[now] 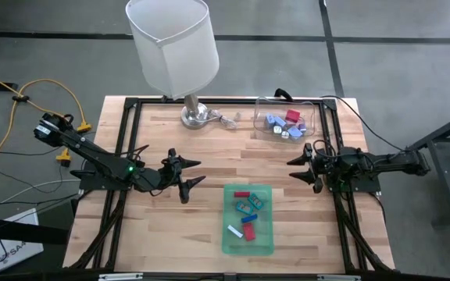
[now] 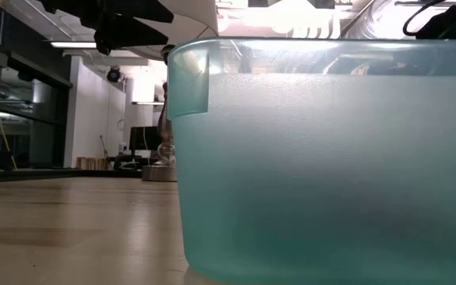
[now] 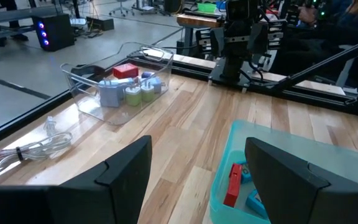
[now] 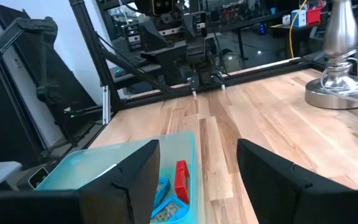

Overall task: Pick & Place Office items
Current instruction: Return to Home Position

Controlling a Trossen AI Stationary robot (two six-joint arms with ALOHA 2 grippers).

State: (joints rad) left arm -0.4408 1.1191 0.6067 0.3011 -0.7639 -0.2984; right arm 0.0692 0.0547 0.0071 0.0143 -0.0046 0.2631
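Several office items lie in the flat green tray at the table's near middle: a red stick, teal clips, a blue piece and a white piece. Blue, red and white items sit in the clear container at the far right. My left gripper hovers open, left of the tray's far end. Right of the tray, my right gripper stands open near its own base. Neither gripper has anything between its fingers.
A lamp with a white shade stands on a metal base at the far edge. Its bundled cord lies beside it. Bare wood lies between the two grippers and left of the tray. In the low view the tray's wall hides most of the table.
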